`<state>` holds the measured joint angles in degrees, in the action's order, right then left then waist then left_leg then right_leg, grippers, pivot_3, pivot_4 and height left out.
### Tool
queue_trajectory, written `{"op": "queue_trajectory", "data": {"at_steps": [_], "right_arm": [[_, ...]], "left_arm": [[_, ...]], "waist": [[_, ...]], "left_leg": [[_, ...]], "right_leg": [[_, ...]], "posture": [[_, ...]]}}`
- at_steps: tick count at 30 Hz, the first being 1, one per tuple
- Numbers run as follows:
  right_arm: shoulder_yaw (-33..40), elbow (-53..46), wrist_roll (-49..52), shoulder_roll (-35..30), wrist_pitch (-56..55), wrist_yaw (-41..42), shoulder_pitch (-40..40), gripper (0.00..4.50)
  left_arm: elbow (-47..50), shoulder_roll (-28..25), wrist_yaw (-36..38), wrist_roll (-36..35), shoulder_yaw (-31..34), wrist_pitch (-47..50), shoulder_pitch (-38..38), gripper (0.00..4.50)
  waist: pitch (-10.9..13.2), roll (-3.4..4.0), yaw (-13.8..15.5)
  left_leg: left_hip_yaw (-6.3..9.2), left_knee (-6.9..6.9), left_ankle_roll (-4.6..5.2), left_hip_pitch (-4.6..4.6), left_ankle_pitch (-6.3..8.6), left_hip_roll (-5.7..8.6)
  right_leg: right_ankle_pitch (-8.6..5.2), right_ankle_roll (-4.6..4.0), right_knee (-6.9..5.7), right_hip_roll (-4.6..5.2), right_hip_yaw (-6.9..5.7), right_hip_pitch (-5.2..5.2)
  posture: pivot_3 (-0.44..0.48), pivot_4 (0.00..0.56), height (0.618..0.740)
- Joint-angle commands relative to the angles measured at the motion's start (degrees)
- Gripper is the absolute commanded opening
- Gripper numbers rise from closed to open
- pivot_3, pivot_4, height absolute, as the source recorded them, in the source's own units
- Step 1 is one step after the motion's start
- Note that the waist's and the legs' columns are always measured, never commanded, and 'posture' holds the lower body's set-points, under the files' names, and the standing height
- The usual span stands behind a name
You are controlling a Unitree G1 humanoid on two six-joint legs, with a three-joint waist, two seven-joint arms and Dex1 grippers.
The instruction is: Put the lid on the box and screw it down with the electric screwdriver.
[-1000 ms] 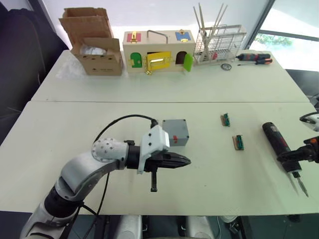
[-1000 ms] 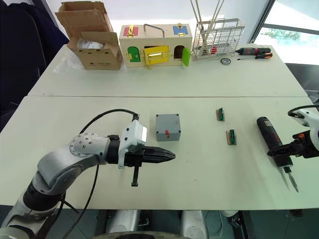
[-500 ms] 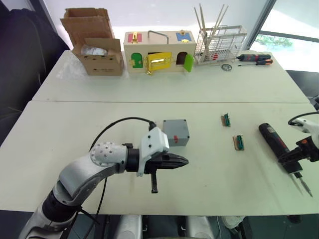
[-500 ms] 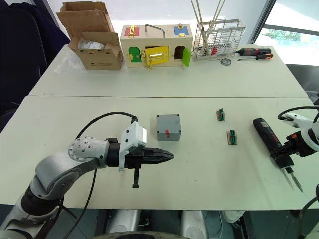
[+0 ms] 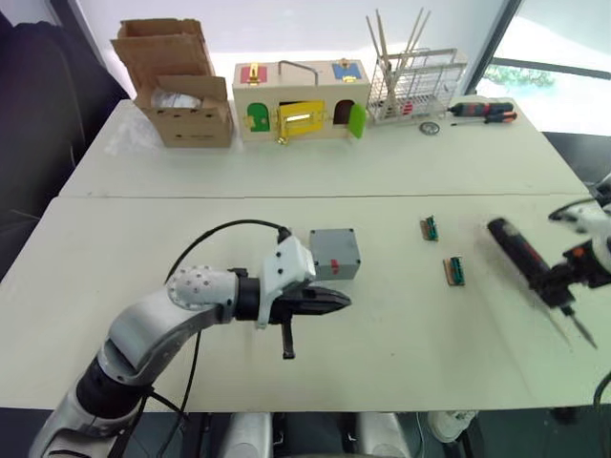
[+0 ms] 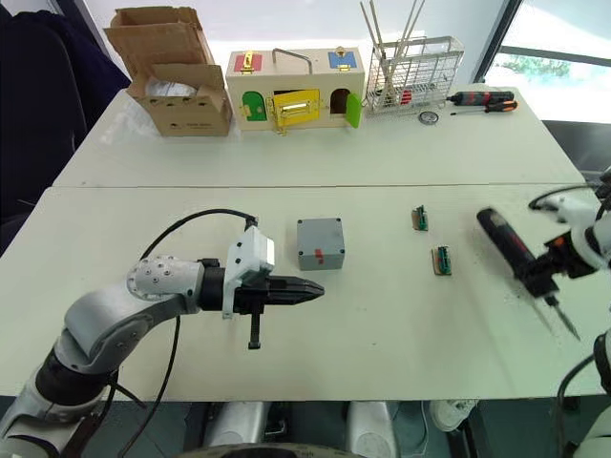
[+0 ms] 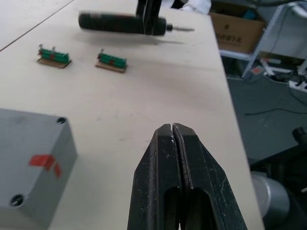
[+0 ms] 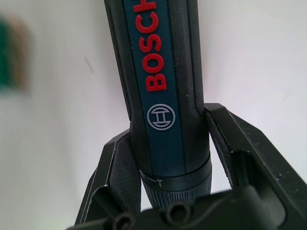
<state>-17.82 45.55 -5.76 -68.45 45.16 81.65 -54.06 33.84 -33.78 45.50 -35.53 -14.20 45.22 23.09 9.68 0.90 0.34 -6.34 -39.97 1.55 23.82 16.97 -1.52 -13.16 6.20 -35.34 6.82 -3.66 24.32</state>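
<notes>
My right gripper had its two fingers closed around the neck of the electric screwdriver, just behind the chuck collar, at the far right of the near table; my left gripper hovered with its fingers pressed together on nothing, just near and left of the box, which sat mid-table with its lid apparently already seated, screw holes showing at the corners; the step in hand, as I judged it, was carrying the driver over to the box, and doing it well meant keeping the grip firm and low on the body so the tool would not pivot, then tipping the bit down over a corner hole; the driver's long axis ran far-left to near-right, bit pointing near and right, away from the box.
</notes>
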Motion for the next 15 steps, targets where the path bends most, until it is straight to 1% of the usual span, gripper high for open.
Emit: {"op": "queue_trajectory", "data": {"at_steps": [1,2,3,4,5,6,7,8,10,12,13,15], "right_arm": [[11.17,-9.30,5.99,-4.15,9.28,-1.60,-3.59,1.88],[15.24,-13.90,8.70,-4.12,13.40,-2.59,-2.86,1.88],[24.40,-21.31,13.00,-1.60,19.47,-4.74,-1.98,1.88],[30.90,-27.42,15.79,1.07,24.18,-6.99,-1.18,1.88],[41.57,-37.78,19.66,8.19,27.61,-10.22,0.13,1.88],[49.86,-46.91,22.19,15.47,31.16,-13.49,0.81,1.88],[56.18,-54.57,24.11,22.88,33.31,-17.11,0.95,1.88],[60.48,-61.48,25.81,30.11,34.97,-20.63,1.14,1.88],[63.72,-71.54,29.20,42.61,36.34,-26.32,2.60,1.88],[64.49,-76.80,31.84,50.74,35.57,-30.69,4.35,1.88],[64.43,-78.07,32.90,53.01,34.88,-32.49,5.04,1.88],[61.97,-80.13,34.89,60.21,29.00,-36.14,8.55,1.88]], "left_arm": [[-3.14,0.36,0.38,-1.19,4.77,-1.59,1.71,0.00],[-5.05,0.66,0.33,-1.63,6.22,-1.57,2.32,0.00],[-7.04,0.94,0.30,-2.05,7.36,-1.19,3.28,0.00],[-8.71,0.68,0.95,-2.25,8.27,-1.25,3.77,0.00],[-9.92,0.43,1.59,-2.25,8.35,-0.94,4.60,0.00],[-10.89,0.27,2.29,-2.33,8.29,-0.70,5.31,0.00],[-11.79,0.19,2.87,-2.35,8.16,-0.61,5.94,0.00],[-13.00,-0.03,3.63,-2.11,8.07,-0.82,6.55,0.00],[-15.56,-0.07,4.57,-0.92,7.50,-1.53,8.00,0.00],[-17.48,0.25,4.67,0.45,6.85,-2.14,9.32,0.00],[-18.14,0.34,4.67,1.06,6.63,-2.43,9.76,0.00],[-19.79,0.89,4.86,2.34,5.66,-2.72,11.21,0.00]], "waist": [[0.00,0.04,0.33],[0.01,0.05,0.46],[0.02,0.04,0.45],[0.03,0.04,0.42],[0.04,0.05,0.19],[0.06,0.00,-0.17],[0.05,-0.01,-0.37],[0.04,0.00,-0.35],[0.03,-0.01,0.28],[0.02,-0.02,0.98],[0.03,-0.03,1.31],[0.02,-0.04,1.68]], "left_leg": [[0.03,0.06,-0.04,0.11,-0.02,-0.01],[0.06,0.07,-0.09,0.19,-0.05,-0.06],[0.16,0.09,-0.17,0.29,-0.10,-0.09],[0.19,0.08,-0.22,0.33,-0.13,-0.11],[0.24,0.05,-0.26,0.39,-0.15,-0.14],[0.20,0.01,-0.28,0.37,-0.17,-0.16],[0.20,-0.05,-0.30,0.35,-0.17,-0.21],[0.23,-0.07,-0.33,0.33,-0.19,-0.23],[0.34,-0.06,-0.36,0.33,-0.21,-0.25],[0.41,-0.07,-0.37,0.45,-0.22,-0.20],[0.39,-0.10,-0.36,0.59,-0.23,-0.19],[0.34,-0.17,-0.32,0.65,-0.23,0.06]], "right_leg": [[0.00,0.01,-0.05,-0.08,-0.05,0.13],[-0.01,0.00,-0.07,-0.14,-0.10,0.22],[-0.01,0.00,-0.08,-0.19,-0.22,0.27],[-0.01,-0.01,-0.10,-0.21,-0.27,0.30],[0.00,-0.02,-0.15,-0.22,-0.32,0.32],[0.04,-0.05,-0.19,-0.21,-0.30,0.34],[0.08,-0.08,-0.24,-0.25,-0.30,0.31],[0.09,-0.09,-0.31,-0.25,-0.30,0.29],[0.05,-0.06,-0.50,-0.26,-0.34,0.31],[0.03,-0.05,-0.67,-0.24,-0.44,0.31],[0.03,-0.05,-0.62,-0.20,-0.47,0.32],[0.04,-0.05,-0.61,-0.06,-0.45,0.33]], "posture": [[0.000,0.150,0.728],[0.000,0.150,0.728],[0.000,0.150,0.728],[0.000,0.150,0.728],[0.000,0.150,0.728],[0.000,0.150,0.728],[0.000,0.150,0.728],[0.000,0.150,0.728],[0.000,0.150,0.728],[0.000,0.150,0.728],[0.000,0.150,0.728],[0.000,0.150,0.728]]}}
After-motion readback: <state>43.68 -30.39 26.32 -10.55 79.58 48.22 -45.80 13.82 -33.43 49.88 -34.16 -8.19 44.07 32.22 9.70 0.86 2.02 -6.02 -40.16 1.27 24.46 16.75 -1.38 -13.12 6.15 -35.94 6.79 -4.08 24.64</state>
